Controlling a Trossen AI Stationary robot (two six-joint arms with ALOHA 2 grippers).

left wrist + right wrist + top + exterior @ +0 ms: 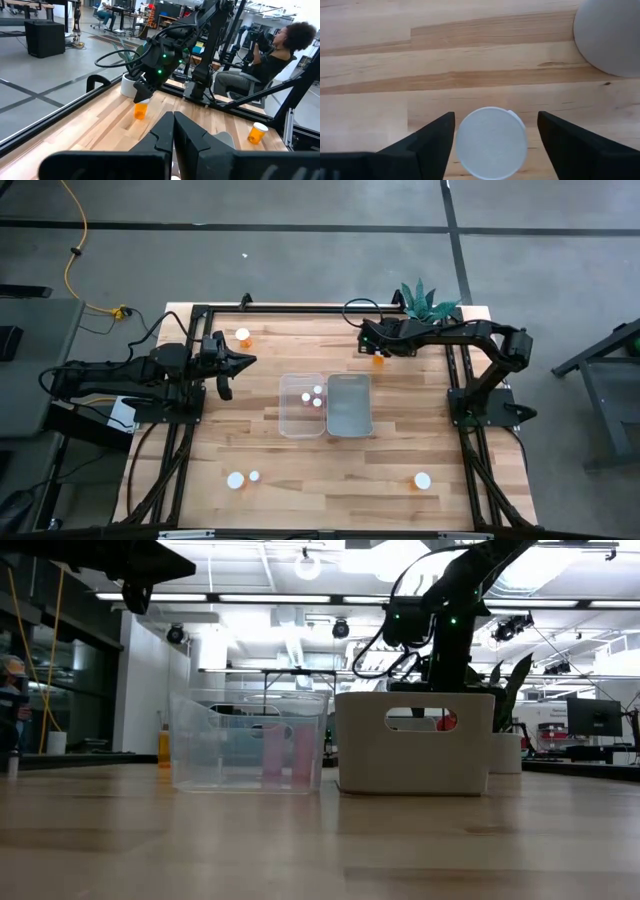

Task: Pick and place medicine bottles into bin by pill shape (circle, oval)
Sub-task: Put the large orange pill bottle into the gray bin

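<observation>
**A:** White cap first: where is it against the right hand point(492, 145)?

**B:** Right between the fingers point(432, 142). They stand apart, one on each side of the cap, with a gap on both sides, so nothing is clamped. That cap belongs to an orange bottle point(378, 361) standing on the table point(400, 450), at about one o'clock from the two bins.

**A:** And the pale round thing near it?

**B:** A white plant pot point(612, 35), just beyond the bottle, with the green plant point(428, 302) at the table's far right corner.

**A:** The left hand point(240, 361)?

**B:** Fingers pressed together, holding nothing, hovering at nine o'clock from the bins.

**A:** Where are the other bottles?

**B:** One bottle point(243, 336) by the left hand, at eleven o'clock from the bins. A pair near the front edge point(243, 479), at seven o'clock. A single bottle point(422, 480) at five o'clock. Three white caps sit inside the clear bin point(290, 420). The white bin point(350, 425) touches it on the right; its contents I cannot tell.
</observation>
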